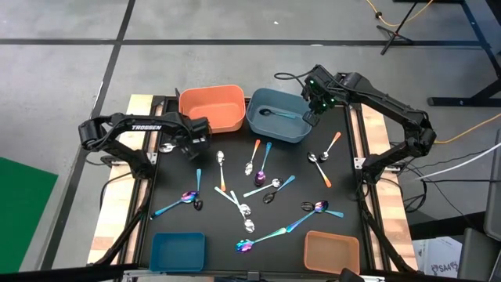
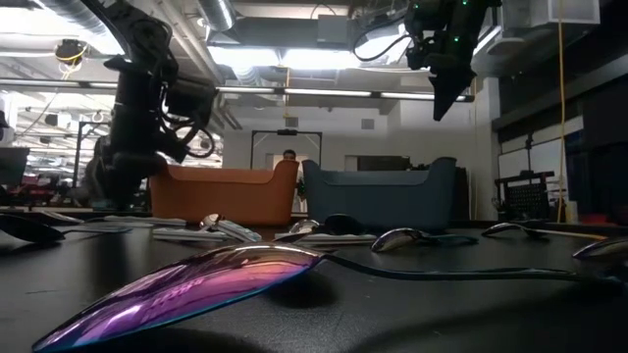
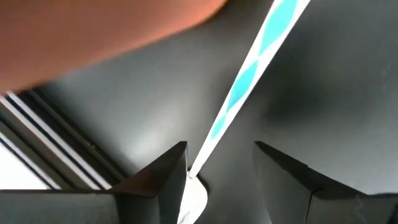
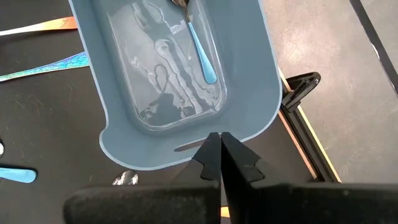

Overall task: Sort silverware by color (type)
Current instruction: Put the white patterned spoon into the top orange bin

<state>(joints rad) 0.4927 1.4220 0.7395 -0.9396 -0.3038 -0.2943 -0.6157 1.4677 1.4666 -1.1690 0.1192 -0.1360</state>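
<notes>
Landmark: the large blue bin (image 1: pixel 280 117) at the far edge of the black table (image 1: pixel 176 176); all places are given from it.
Right gripper (image 1: pixel 311 117): held raised over the bin's right end; its fingers (image 4: pixel 217 158) are seen pressed together with nothing between them.
Left gripper (image 1: pixel 192 149): lowered to the table well to the bin's left, in front of the large orange bin (image 1: pixel 211 107); its jaws are part open astride a teal-handled spoon (image 3: pixel 242 93), which lies on the table and is not gripped.
Spoon in bin (image 1: pixel 274 113): one blue-handled spoon is seen lying inside the bin.
Silverware (image 1: pixel 258 188): scattered on the table in front of the bin, unsorted.
Small bins: a small blue bin (image 1: pixel 178 252) and a small orange bin (image 1: pixel 332 251) are set at the near edge, well apart from the landmark.
</notes>
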